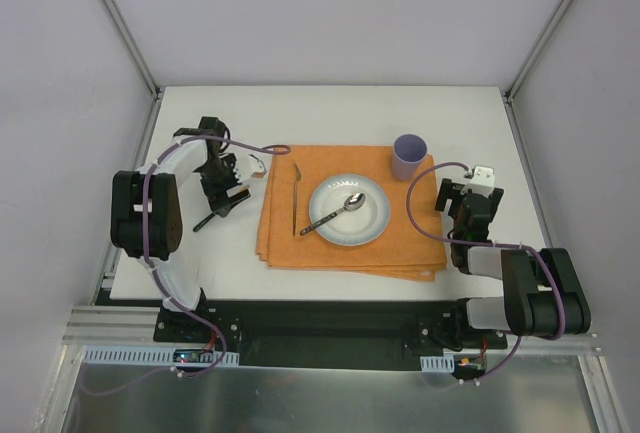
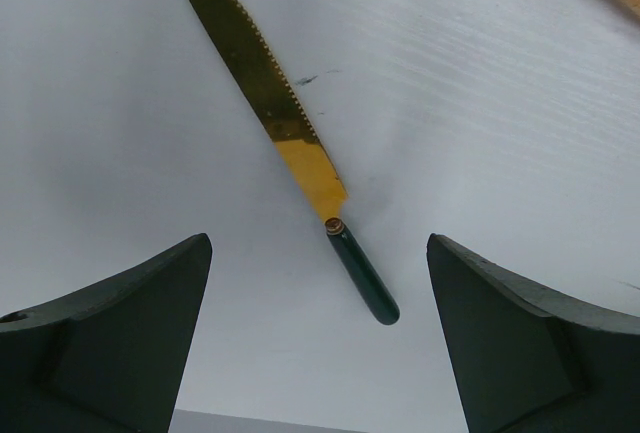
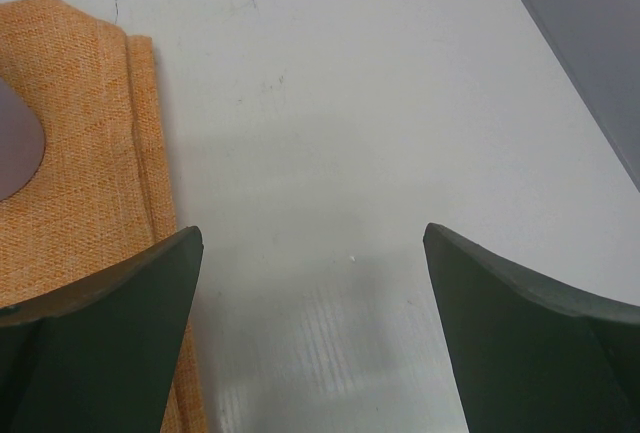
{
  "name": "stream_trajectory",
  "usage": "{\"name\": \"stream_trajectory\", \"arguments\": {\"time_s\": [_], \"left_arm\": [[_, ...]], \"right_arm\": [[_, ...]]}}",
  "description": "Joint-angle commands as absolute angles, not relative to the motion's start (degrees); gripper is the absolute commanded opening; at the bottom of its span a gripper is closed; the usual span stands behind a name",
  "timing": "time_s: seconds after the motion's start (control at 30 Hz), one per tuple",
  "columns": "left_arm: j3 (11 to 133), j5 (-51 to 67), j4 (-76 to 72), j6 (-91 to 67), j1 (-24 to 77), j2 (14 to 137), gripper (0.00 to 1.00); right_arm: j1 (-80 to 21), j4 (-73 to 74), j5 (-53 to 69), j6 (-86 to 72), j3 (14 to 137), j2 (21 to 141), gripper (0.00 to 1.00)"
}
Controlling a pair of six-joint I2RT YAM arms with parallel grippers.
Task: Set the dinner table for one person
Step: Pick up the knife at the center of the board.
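Observation:
The white dinner table [image 1: 350, 113] carries an orange placemat [image 1: 350, 215] with a white plate [image 1: 372, 215] on it. A silver spoon [image 1: 335, 212] lies in the plate. A purple cup [image 1: 408, 157] stands at the mat's far right corner. A thin gold utensil [image 1: 296, 203] lies on the mat's left part. A knife [image 2: 285, 123] with a gold serrated blade and dark green handle lies flat on the table left of the mat. My left gripper [image 2: 318, 243] is open above its handle end, not touching it. My right gripper [image 3: 312, 231] is open and empty over bare table right of the mat.
Grey walls enclose the table on the left, far and right sides. In the top view the left gripper [image 1: 225, 203] hovers near the mat's left edge, and the right gripper [image 1: 462, 201] is beside the mat's right edge [image 3: 150, 153], near the cup.

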State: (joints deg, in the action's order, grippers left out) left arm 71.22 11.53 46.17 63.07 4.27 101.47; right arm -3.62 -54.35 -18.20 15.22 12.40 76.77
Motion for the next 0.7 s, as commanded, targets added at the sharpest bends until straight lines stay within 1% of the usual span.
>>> {"name": "stream_trajectory", "arguments": {"time_s": [0.0,0.13,0.23,0.43,0.5,0.67], "left_arm": [[74.9,12.1,47.7,65.9,2.2,105.5,0.89],[77.3,10.2,45.7,59.7,0.5,109.1,0.89],[77.0,12.6,45.4,58.4,-1.0,108.5,0.89],[65.0,15.6,39.5,58.7,-1.6,101.2,0.88],[62.9,16.8,37.9,58.4,-2.0,98.7,0.88],[59.6,17.8,37.2,57.4,-2.7,97.3,0.87]], "right_arm": [[-3.6,-57.8,-19.0,15.1,12.6,76.0,0.96],[-3.7,-57.7,-19.0,15.1,12.5,76.0,0.96],[-3.5,-57.7,-19.0,15.1,12.6,76.0,0.96],[-3.6,-57.7,-19.0,15.1,12.6,76.1,0.96],[-3.6,-57.7,-19.1,15.1,12.6,76.0,0.96],[-3.6,-57.7,-19.0,15.1,12.7,76.0,0.96]]}}
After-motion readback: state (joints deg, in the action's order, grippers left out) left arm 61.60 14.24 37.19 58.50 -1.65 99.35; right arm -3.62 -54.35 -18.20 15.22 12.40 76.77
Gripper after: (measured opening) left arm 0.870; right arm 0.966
